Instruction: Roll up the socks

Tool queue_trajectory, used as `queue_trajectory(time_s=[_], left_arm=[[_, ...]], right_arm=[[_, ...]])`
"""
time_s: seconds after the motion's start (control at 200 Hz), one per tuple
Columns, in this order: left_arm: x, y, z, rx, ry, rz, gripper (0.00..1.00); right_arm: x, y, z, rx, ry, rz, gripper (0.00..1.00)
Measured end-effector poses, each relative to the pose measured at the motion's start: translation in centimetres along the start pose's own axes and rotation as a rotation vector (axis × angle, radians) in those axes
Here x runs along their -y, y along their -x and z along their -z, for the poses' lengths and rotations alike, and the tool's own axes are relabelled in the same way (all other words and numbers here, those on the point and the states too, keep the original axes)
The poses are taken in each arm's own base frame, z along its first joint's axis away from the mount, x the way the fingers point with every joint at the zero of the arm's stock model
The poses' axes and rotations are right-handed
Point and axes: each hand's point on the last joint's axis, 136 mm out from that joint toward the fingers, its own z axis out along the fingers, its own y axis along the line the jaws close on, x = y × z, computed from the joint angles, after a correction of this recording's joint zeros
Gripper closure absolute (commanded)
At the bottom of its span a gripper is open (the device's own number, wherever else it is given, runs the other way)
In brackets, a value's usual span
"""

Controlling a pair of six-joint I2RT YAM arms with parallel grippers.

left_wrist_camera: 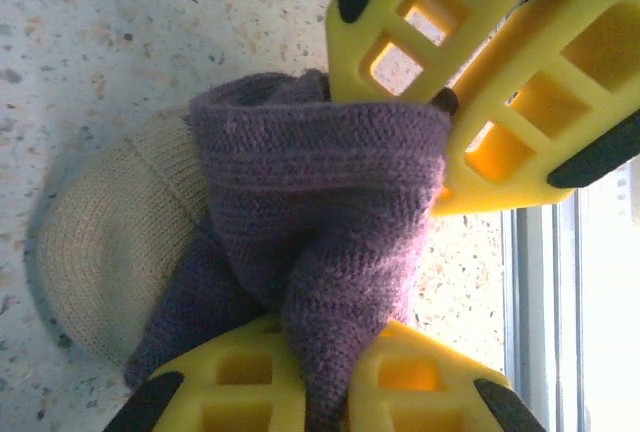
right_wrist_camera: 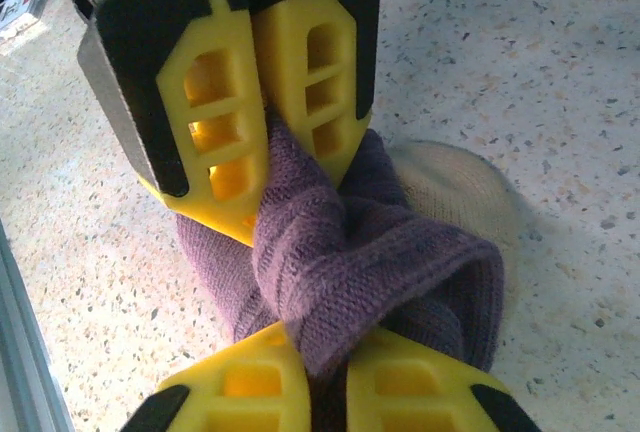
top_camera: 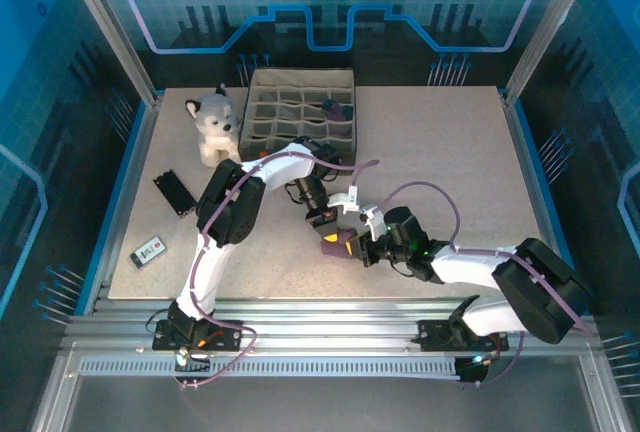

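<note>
A bundle of purple knit socks (left_wrist_camera: pixel 320 182) with a tan toe (left_wrist_camera: pixel 100 252) lies on the speckled table, near the front middle in the top view (top_camera: pixel 334 240). My left gripper (left_wrist_camera: pixel 325 392) is shut on one fold of the purple knit. From the opposite side, my right gripper (right_wrist_camera: pixel 330 382) is shut on another fold of the same bundle (right_wrist_camera: pixel 340 252). The two pairs of yellow fingers face each other almost tip to tip, with the left gripper (right_wrist_camera: pixel 265 112) above the bundle in the right wrist view. The tan toe (right_wrist_camera: pixel 450 187) sticks out sideways on the table.
A grey divided organizer box (top_camera: pixel 300 102) stands at the back middle, with a plush husky (top_camera: pixel 215 127) to its left. A black flat object (top_camera: pixel 175 192) and a small white card (top_camera: pixel 148 252) lie at the left. The table's metal front edge (right_wrist_camera: pixel 20 352) runs close by.
</note>
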Motion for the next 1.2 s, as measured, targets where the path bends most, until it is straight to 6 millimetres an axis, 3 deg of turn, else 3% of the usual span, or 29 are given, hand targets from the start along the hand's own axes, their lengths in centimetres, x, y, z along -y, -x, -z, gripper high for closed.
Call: queue_trajectory(time_s=[0.17,0.42,0.73,1.051,1.201], left_arm=[[-0.9,-0.1,0.3,0.006,0.029,0.033,0.88],[-1.6,-1.0,0.6,0.058,0.097,0.051,0.80],[2.2,-0.5,3.1,0.137,0.343,-0.255,0.71],[0.7,-1.0,3.5,0.159,0.524,-0.260,0.68],[2.2,-1.5,3.6,0.202,0.645,-0.271,0.66]], right_arm=[[0.5,0.3,-0.5,-0.026,-0.033,-0.048,1.00],[0.7,0.3,-1.2,-0.086,-0.058,-0.100,1.00],[1.6,0.0,-1.9,-0.121,-0.097,-0.246,1.00],[1.8,-0.1,-1.7,-0.139,-0.113,-0.291,1.00],[1.9,-0.1,-1.6,-0.146,-0.121,-0.311,1.00]])
